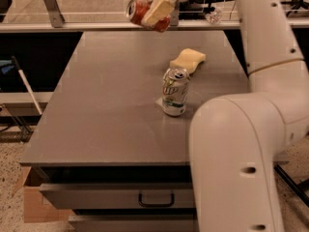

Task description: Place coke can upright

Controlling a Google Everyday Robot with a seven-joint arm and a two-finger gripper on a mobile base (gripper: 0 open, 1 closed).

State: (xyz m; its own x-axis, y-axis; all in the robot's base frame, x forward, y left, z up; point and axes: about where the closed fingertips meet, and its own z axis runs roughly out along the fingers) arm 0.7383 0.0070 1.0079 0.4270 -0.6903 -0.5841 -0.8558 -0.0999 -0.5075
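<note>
Well above the far edge of the grey bench (106,105), the hand (149,11) is clamped around the coke can (137,11), its pale fingers (158,12) pressed against the red side. The can hangs clear of the surface, tipped over with one silver end facing left. Down on the bench, a 7UP can (175,92) stands upright near the middle with a yellow sponge (188,59) lying just behind it, and the robot's white arm (241,168) fills the right foreground.
</note>
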